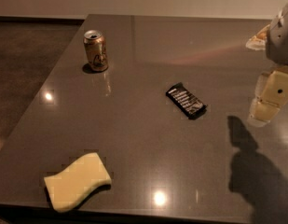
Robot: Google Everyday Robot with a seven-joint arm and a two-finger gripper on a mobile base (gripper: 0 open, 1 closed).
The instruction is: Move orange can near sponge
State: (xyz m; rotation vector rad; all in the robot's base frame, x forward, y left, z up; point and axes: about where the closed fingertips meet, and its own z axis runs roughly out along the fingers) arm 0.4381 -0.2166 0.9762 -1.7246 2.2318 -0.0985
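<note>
The orange can stands upright at the far left of the dark table, silver top and pull tab facing up. The pale-yellow sponge with wavy edges lies flat near the table's front left edge, well in front of the can. My gripper hangs at the right edge of the view, above the table's right side, far from both the can and the sponge. It holds nothing that I can see.
A flat black snack wrapper lies in the middle of the table, between the gripper and the can. The arm's shadow falls on the table at the front right. The floor lies beyond the table's left edge.
</note>
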